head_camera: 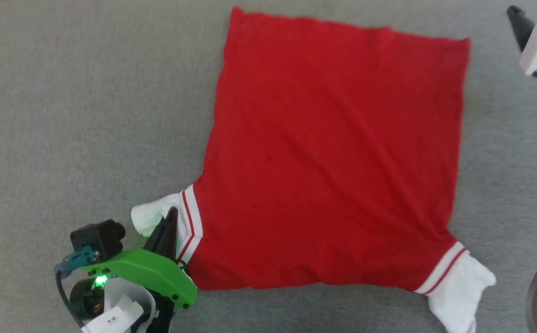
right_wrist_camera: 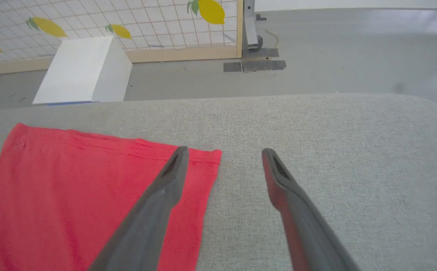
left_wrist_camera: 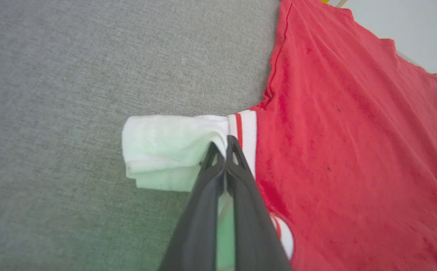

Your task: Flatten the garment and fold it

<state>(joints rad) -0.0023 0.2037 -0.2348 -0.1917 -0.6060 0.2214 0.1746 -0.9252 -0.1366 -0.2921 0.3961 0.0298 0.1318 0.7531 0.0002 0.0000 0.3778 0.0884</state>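
Left claw (left_wrist_camera: 226, 143) first: clamped shut, tips right at the striped trim (left_wrist_camera: 246, 128) with the bunched white sleeve (left_wrist_camera: 162, 150) seemingly nipped between them, though hard to swear from the wrist view to the amount of cloth actually caught. Right claw (right_wrist_camera: 222, 158): spread wide, holding nothing, poised by the far hem corner (right_wrist_camera: 205, 162), one finger over red cloth and the other over bare grey top (right_wrist_camera: 335, 150). Shirt (head_camera: 333, 152) lying plain red side up on that grey top, hem away from the robot, body mostly smooth apart from a few soft diagonal creases, other sleeve (head_camera: 458, 286) spread out at the near right. Flattening stage by the look of it, no fold begun. To do this bit well: draw the pinched sleeve outward, away from the body, low and slow, just enough to open the crumple and straighten the trim. Don't lift high or yank, or risk dragging the whole body sideways and wrecking the smooth part. Probably worth dropping the open claw onto the hem corner as an anchor meanwhile. Then release with the sleeve flat on the top, not mid-air, and check for a tucked-under cuff before moving on to any fold.
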